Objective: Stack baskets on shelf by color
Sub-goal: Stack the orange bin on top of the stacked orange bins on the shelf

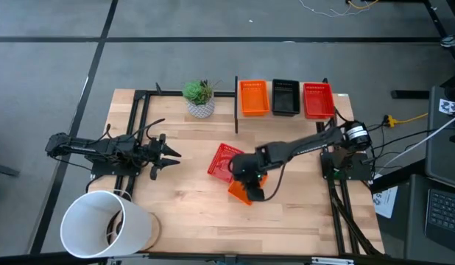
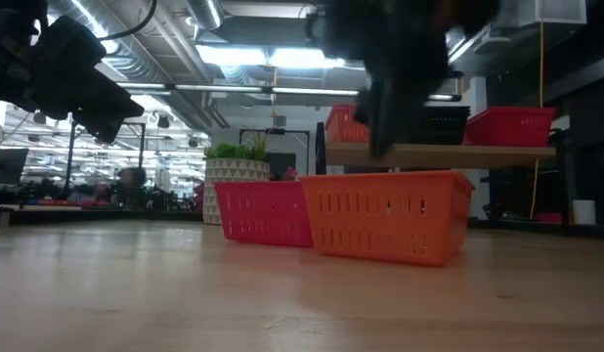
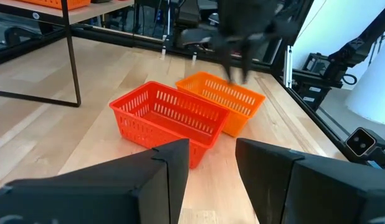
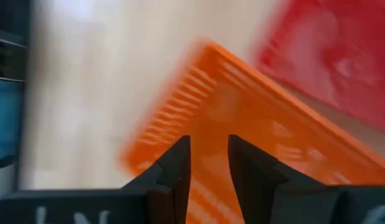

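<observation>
An orange basket point(image 1: 241, 193) point(image 2: 388, 217) point(image 3: 225, 99) stands on its base on the tabletop, with a red basket point(image 1: 222, 160) point(image 2: 261, 211) point(image 3: 164, 118) close beside it on its far-left side. My right gripper point(image 1: 251, 179) point(image 2: 384, 147) point(image 4: 209, 163) hangs over the orange basket point(image 4: 255, 137), pointing down, fingers a little apart. In the low view its fingertips end just above the rim. My left gripper point(image 1: 166, 153) point(image 3: 212, 180) is open at the table's left side, aimed level at both baskets. On the shelf point(image 1: 338, 110) point(image 2: 478, 153) stand orange point(image 1: 253, 98), black point(image 1: 286, 97) and red point(image 1: 318, 100) baskets.
A white patterned plant pot point(image 1: 200, 103) point(image 2: 232, 186) stands left of the shelf near the far edge. A big white bucket point(image 1: 106, 224) lies at the near left corner. Bare wood lies between the two arms and along the near edge.
</observation>
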Controlling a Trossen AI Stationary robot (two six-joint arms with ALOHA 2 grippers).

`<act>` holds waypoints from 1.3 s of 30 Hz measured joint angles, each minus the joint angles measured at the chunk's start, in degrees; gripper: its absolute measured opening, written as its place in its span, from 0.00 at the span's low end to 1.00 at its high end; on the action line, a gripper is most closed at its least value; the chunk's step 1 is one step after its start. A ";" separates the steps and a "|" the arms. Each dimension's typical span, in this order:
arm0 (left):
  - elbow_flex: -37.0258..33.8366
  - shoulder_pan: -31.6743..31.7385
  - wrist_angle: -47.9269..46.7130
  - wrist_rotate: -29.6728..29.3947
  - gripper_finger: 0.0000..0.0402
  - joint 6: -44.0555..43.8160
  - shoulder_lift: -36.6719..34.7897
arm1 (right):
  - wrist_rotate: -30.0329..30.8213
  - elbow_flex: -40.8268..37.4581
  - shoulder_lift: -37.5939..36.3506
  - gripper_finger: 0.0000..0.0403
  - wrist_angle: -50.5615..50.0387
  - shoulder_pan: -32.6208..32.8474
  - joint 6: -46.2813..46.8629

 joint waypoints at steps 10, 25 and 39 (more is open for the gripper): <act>0.00 0.01 0.00 0.00 0.31 0.00 0.00 | 9.20 -11.06 0.00 0.26 -0.48 0.02 7.11; 0.00 0.02 0.00 0.00 0.31 0.00 0.00 | 35.79 -11.03 0.00 0.26 -28.27 -2.08 -0.37; 0.00 0.01 0.00 -0.02 0.31 0.01 0.00 | 17.19 -1.93 -4.47 0.26 -30.86 3.29 4.58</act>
